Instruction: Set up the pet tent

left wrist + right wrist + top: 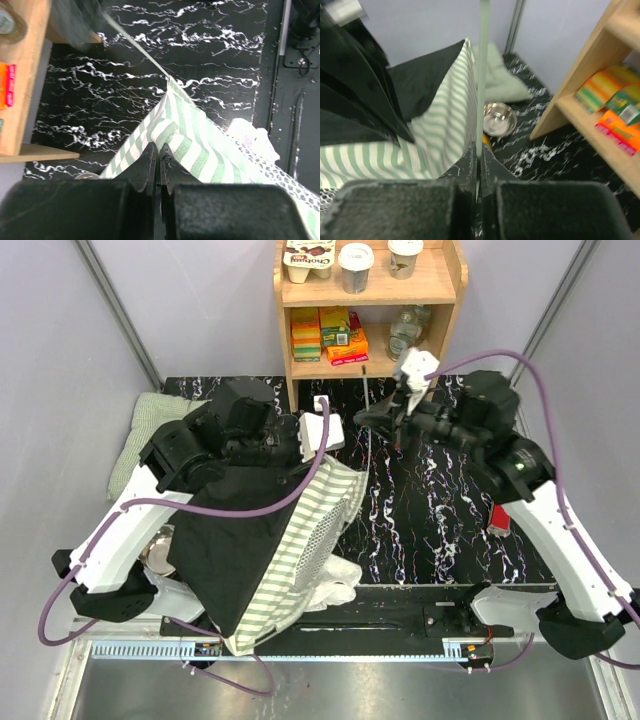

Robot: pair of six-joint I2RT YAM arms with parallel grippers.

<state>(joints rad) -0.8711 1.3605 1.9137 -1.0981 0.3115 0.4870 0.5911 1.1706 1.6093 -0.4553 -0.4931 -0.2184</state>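
Observation:
The pet tent (250,530) lies half collapsed on the left of the table, dark underside up, with its green-and-white striped edge and white mesh facing the middle. My left gripper (332,452) is shut on a striped fabric ridge (200,145), fingertips pinched together (160,149). A thin white pole (135,45) runs out of the fabric corner toward the shelf. My right gripper (365,418) is shut on that pole (482,75), which rises straight out from between its fingers (480,150). The striped wall (440,125) stands just left of it.
A wooden shelf (370,300) with boxes and cups stands at the back. A green quilted cushion (150,425) lies at the far left. A steel bowl (499,119) sits on the table near the tent, also by the left arm (158,550). A small red object (500,518) lies at the right.

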